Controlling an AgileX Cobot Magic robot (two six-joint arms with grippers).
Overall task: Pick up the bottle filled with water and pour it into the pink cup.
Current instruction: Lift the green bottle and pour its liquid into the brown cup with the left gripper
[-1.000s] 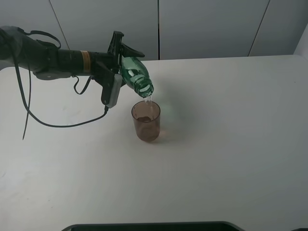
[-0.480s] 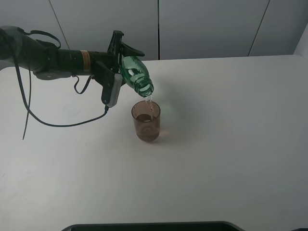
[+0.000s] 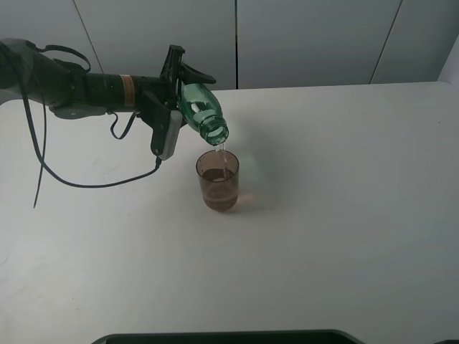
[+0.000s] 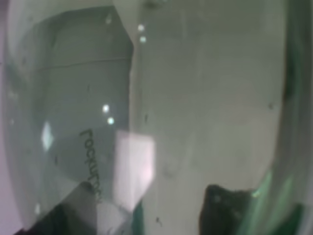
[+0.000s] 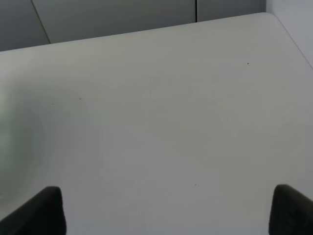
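Note:
In the exterior high view, my left gripper (image 3: 183,84) is shut on the base end of the green-tinted bottle (image 3: 204,118). The bottle is tilted with its open neck pointing down over the pink cup (image 3: 218,185). A thin stream of water (image 3: 223,152) falls from the neck into the cup, which stands upright on the table and holds some water. In the left wrist view the bottle (image 4: 195,98) fills the picture at close range. My right gripper (image 5: 165,211) is open and empty over bare table, and it does not show in the exterior high view.
The white table (image 3: 344,215) stretches to the right of the cup. A black cable (image 3: 93,185) hangs from the left arm down to the table. A dark edge (image 3: 222,337) runs along the front. Grey wall panels stand behind.
Water keeps running from the bottle and the level in the cup has risen a little. The left arm and bottle hold nearly the same pose.

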